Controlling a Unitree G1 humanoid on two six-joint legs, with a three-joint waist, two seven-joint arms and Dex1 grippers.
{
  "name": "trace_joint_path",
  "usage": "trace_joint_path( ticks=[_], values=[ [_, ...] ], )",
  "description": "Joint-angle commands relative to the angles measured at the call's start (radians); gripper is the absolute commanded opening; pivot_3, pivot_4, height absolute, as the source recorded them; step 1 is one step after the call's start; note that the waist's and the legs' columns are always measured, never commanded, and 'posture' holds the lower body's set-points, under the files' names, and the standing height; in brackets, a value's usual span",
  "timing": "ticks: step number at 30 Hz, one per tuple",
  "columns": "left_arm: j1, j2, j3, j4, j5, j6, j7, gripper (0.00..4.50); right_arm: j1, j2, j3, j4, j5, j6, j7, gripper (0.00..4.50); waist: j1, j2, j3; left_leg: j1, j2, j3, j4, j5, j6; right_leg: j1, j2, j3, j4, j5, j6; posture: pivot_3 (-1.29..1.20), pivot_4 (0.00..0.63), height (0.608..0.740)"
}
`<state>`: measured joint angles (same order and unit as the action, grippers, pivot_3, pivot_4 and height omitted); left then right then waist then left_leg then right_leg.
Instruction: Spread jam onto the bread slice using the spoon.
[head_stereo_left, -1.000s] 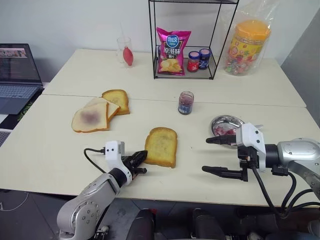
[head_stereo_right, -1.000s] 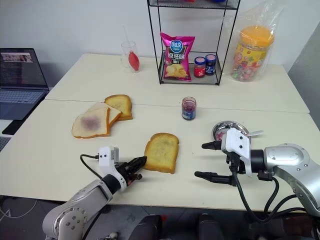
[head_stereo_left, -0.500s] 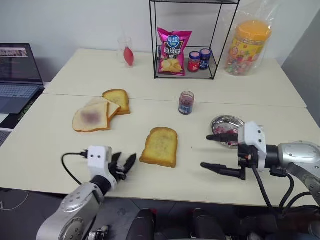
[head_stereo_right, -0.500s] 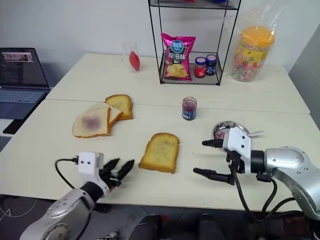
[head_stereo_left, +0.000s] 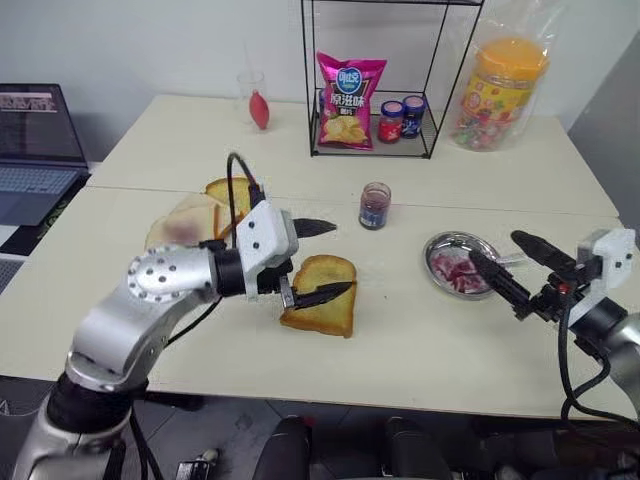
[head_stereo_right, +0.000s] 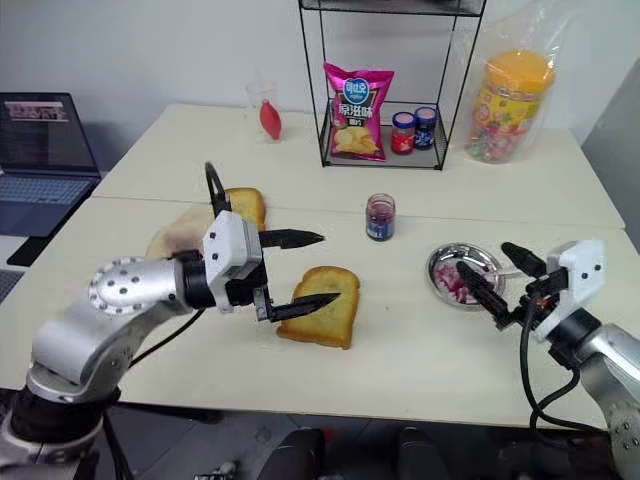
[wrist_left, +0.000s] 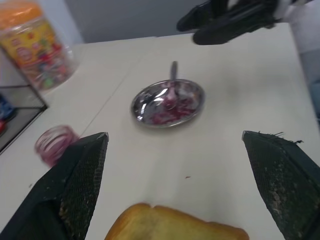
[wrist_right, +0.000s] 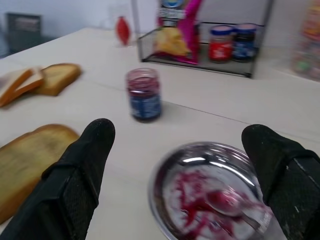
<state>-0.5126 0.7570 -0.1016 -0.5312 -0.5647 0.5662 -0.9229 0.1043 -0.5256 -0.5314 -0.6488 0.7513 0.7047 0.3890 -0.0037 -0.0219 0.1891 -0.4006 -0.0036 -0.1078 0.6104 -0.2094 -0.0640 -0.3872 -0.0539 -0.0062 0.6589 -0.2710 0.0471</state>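
Jam (head_stereo_left: 458, 271) lies smeared in the round steel plate (head_stereo_left: 440, 247) toward the bench's (head_stereo_left: 400, 340) right front corner, with the spoon (wrist_right: 235, 205) resting in it, bowl among the red lumps. Right fingers (head_stereo_left: 515, 268) stand spread wide and empty just beside the plate, toward the right edge. Bread slice (head_stereo_left: 322, 293) lies flat near the middle of the front edge, bare of jam. Left fingers (head_stereo_left: 320, 260) hang released above the slice, one tip over its crust, holding nothing, well apart from the plate.

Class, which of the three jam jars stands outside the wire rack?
The blue-labelled jar alone on the table, near the steel plate; the other two sit inside the rack.
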Motion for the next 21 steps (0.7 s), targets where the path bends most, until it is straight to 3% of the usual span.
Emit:
trace_joint_path(
  ticks=[1,9,16,21],
  values=[
    [-0.076,-0.020,-0.034,0.028,-0.022,0.013,-0.061,4.49,-0.032,0.105,-0.065,0.054,0.070,0.008,-0.160,4.50,-0.005,0.000,0.000,0.000,0.000,0.000,0.000,0.000,0.000,0.000,0.000,0.000,0.000,0.000,0.000,0.00,0.150,0.740],
    [-0.177,-0.122,-0.119,0.141,0.087,-0.032,-0.044,4.49,-0.211,0.166,-0.036,0.360,0.053,0.006,-0.266,4.50,-0.024,0.002,0.000,0.002,-0.001,0.000,0.001,0.001,0.001,0.000,0.000,0.001,0.004,0.001,0.001,0.00,0.150,0.740],
    [-0.161,-0.137,-0.161,0.142,0.141,-0.030,-0.050,4.49,-0.383,0.146,-0.037,0.668,0.025,-0.054,-0.215,4.50,-0.028,0.004,0.002,0.001,-0.001,0.001,0.000,0.001,0.001,-0.001,0.000,0.002,0.004,0.000,0.000,0.00,0.150,0.740],
    [-0.166,-0.153,-0.164,0.149,0.159,-0.030,-0.040,4.49,-0.444,0.150,-0.041,0.763,0.049,-0.051,-0.170,4.50,-0.028,0.004,0.002,0.001,-0.001,0.001,0.000,0.001,0.001,-0.001,0.000,0.003,0.004,0.000,0.000,0.00,0.150,0.740]
  ],
)
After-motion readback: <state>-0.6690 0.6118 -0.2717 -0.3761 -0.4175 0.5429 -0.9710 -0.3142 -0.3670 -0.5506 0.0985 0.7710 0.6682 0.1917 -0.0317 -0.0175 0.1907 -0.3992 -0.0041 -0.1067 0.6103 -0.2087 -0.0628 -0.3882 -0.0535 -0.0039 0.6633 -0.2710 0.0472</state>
